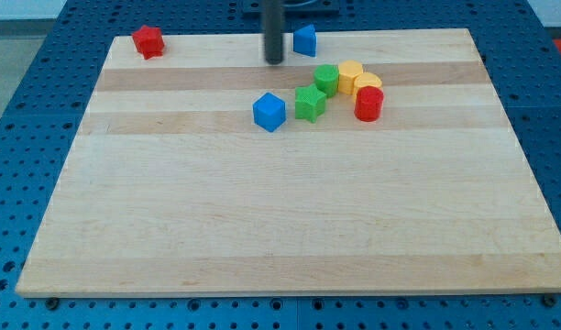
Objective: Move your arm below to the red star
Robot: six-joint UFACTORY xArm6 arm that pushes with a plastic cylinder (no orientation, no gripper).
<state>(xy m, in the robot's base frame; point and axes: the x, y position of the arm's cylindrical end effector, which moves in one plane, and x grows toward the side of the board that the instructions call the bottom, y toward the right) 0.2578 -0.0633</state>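
Red star (148, 41) far from my tip (275, 60).

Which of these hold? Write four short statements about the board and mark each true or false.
1. The red star sits at the board's top left corner. True.
2. My tip touches the red star. False: it stands far to the star's right, beside the blue block at the top edge.
3. The red cylinder lies right of the green star. True.
4. The blue cube lies alone at the view's bottom. False: it lies just left of the green star.
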